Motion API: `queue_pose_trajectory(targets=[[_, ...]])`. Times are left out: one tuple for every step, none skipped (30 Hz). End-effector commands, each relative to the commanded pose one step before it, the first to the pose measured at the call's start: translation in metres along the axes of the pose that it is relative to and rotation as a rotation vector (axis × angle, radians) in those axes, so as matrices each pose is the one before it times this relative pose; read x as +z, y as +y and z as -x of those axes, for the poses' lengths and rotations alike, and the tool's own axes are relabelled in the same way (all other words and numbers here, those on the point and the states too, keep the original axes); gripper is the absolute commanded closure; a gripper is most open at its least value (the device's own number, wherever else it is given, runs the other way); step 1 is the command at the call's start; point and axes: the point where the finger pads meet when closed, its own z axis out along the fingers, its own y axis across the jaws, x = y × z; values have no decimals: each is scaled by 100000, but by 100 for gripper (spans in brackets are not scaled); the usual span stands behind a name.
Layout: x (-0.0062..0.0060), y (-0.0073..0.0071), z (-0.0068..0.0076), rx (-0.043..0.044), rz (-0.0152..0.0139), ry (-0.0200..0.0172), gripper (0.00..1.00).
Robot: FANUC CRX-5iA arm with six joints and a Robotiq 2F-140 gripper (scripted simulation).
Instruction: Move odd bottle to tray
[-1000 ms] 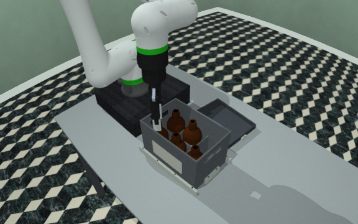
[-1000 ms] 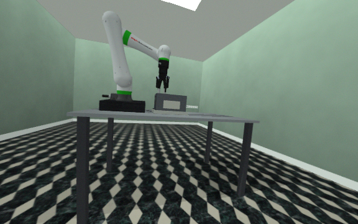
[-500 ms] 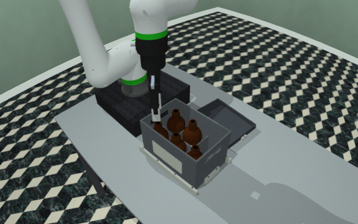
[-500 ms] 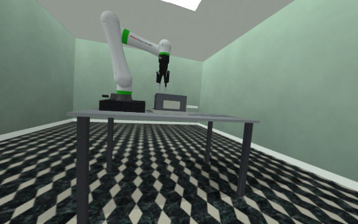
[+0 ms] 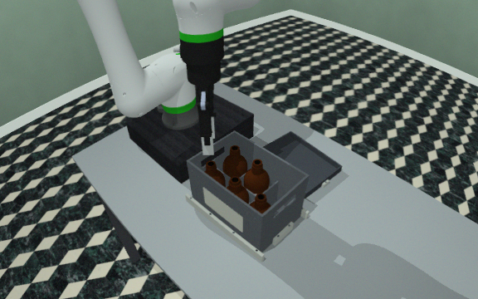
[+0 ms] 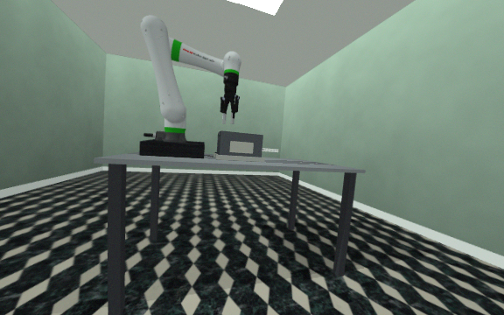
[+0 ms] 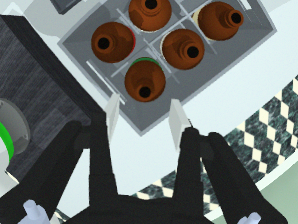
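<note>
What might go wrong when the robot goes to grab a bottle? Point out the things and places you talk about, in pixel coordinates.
The claw [image 5: 208, 153] [image 6: 228, 122] [image 7: 144, 108] is open above the crate [image 5: 224, 208] [image 6: 240, 139] [image 7: 142, 131], so coming down crooked might bump its wall. The bottles all look brown and round, so it might pick the wrong neck. Lifting one bottle [image 7: 145, 82] might knock its close neighbours.

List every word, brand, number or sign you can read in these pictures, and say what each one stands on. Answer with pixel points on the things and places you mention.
On the arm's forearm [image 6: 204, 60]: small red and dark lettering, too small and blurred to read.
On the crate [image 5: 282, 232] [image 6: 258, 144] [image 7: 135, 122]: a pale label panel [image 5: 222, 209] [image 6: 241, 147], with no legible text.
Nothing else shows readable text.
</note>
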Motion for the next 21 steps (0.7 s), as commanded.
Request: queue_pose_trajectory(targets=[[-100,42,-14,-3,131,48,56],[0,0,0,0,0,0,56],[0,0,0,0,0,0,56],[-1,0,0,0,0,0,56],[0,0,0,0,0,0,90],[0,0,0,0,0,0,90],[0,0,0,0,0,0,90],[0,0,0,0,0,0,90],[0,0,0,0,0,0,90],[0,0,0,0,0,0,90],[0,0,0,0,0,0,90],[0,0,0,0,0,0,90],[0,0,0,0,0,0,90],[0,0,0,0,0,0,90],[0,0,0,0,0,0,90],[0,0,0,0,0,0,90],[0,0,0,0,0,0,90],[0,0,0,0,0,0,90],[0,0,0,0,0,0,90],[0,0,0,0,0,0,90],[0,0,0,0,0,0,90]])
